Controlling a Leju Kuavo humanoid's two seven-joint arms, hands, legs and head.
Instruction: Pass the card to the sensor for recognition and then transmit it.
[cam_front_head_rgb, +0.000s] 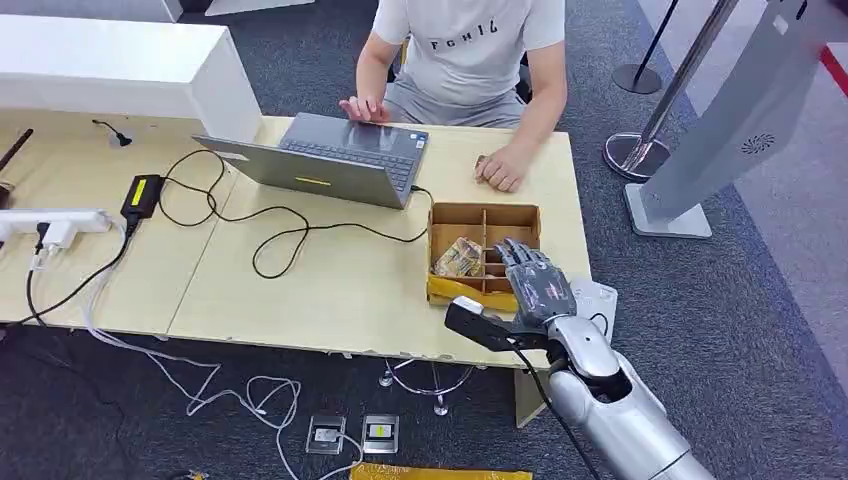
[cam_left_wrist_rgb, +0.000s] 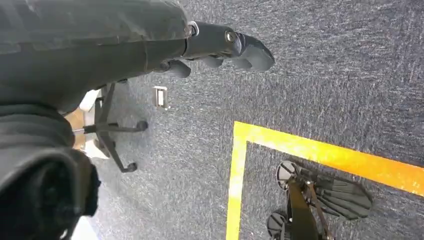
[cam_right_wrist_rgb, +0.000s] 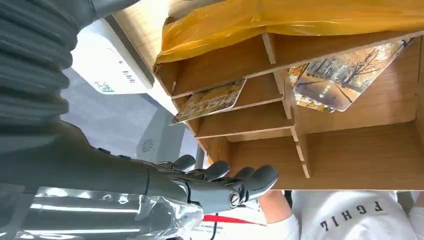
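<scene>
Hovering our empty right hand (cam_front_head_rgb: 535, 280), fingers apart, over the box (cam_front_head_rgb: 455, 215), we see a card (cam_right_wrist_rgb: 210, 100) in a slot; it might slip if pinched badly.

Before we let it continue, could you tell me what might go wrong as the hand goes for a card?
The right hand hovers open over the divided wooden box; its fingers may catch a divider. The card lies tilted in a narrow slot, so a pinch may slip. The person's hand rests close to the box.
</scene>
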